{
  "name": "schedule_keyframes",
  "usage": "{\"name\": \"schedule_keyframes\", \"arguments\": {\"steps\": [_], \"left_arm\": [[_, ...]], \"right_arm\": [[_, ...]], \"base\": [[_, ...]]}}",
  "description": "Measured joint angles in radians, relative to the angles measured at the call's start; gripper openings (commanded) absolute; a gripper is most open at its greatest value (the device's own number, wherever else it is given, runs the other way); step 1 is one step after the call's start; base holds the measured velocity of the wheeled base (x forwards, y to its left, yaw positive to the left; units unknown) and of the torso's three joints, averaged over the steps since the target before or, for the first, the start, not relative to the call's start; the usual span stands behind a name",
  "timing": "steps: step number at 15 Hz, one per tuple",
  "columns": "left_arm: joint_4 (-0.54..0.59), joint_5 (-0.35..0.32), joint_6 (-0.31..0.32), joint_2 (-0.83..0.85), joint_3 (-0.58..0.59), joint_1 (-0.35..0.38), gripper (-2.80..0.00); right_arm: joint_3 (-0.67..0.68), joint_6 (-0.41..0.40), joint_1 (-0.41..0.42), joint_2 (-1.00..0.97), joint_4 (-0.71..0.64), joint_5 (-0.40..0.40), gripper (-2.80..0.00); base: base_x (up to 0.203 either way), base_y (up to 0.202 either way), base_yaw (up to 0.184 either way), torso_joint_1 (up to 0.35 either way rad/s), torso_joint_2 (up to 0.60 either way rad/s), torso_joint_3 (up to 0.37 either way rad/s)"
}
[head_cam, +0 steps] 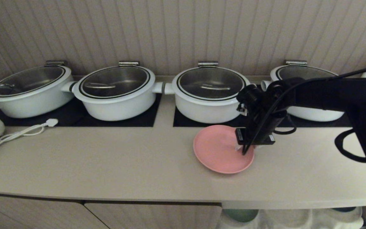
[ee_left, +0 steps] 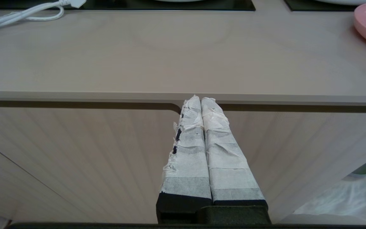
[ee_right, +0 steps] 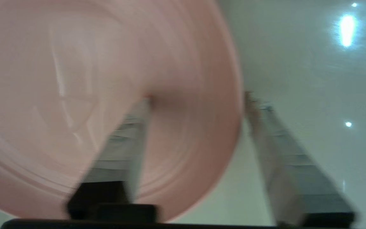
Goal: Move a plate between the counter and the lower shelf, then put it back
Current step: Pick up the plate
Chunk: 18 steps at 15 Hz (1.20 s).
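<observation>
Now, plate: the round, shallow, salmon-pink plate (head_cam: 220, 149) lies flat on the long beige counter (head_cam: 106, 165), just in front of the third of the white lidded pots (head_cam: 209, 94) counted from my left.
Right gripper: my right gripper (ee_right: 195, 105) points down over the plate's right rim.
Right fingers: apart, straddling the rim; one taped finger (ee_right: 124, 140) is over the plate's inner face, the other stands outside the edge above the counter. Whether either touches the plate, I cannot tell.
Left gripper: my left gripper (ee_left: 201, 101) hangs below the counter's front edge, well to the left of the plate, before the beige cabinet front (ee_left: 75, 159).
Left fingers: pressed together, holding nothing.
Cord: a white cable with plug (head_cam: 27, 130) lies on the counter, far left of the plate.
</observation>
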State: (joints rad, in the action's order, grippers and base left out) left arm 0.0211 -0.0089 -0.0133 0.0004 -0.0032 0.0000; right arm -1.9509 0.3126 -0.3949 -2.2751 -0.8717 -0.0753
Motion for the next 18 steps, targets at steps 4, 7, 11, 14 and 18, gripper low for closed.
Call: {"name": "schedule_keyframes", "arguments": {"steps": [4, 7, 11, 14, 18], "left_arm": [[0.000, 0.000, 0.000, 0.000, 0.000, 0.000, -2.80], [0.000, 0.000, 0.000, 0.000, 0.000, 0.000, -2.80], [0.000, 0.000, 0.000, 0.000, 0.000, 0.000, -2.80], [0.000, 0.000, 0.000, 0.000, 0.000, 0.000, -2.80], [0.000, 0.000, 0.000, 0.000, 0.000, 0.000, -2.80]], "right_arm": [[0.000, 0.000, 0.000, 0.006, -0.006, -0.002, -2.80], [0.001, 0.000, 0.000, 0.014, -0.010, -0.001, -2.80], [0.001, 0.002, -0.001, 0.020, -0.014, -0.004, -2.80], [0.002, 0.014, 0.000, 0.028, -0.033, -0.004, -2.80], [0.011, 0.018, 0.006, 0.054, -0.089, -0.002, -2.80]], "base": [[0.000, 0.000, 0.000, 0.000, 0.00, 0.000], [0.000, 0.000, 0.000, 0.000, 0.00, 0.000], [0.000, 0.000, 0.000, 0.000, 0.00, 0.000], [0.000, 0.000, 0.000, 0.000, 0.00, 0.000], [0.000, 0.000, 0.000, 0.000, 0.00, 0.000]]}}
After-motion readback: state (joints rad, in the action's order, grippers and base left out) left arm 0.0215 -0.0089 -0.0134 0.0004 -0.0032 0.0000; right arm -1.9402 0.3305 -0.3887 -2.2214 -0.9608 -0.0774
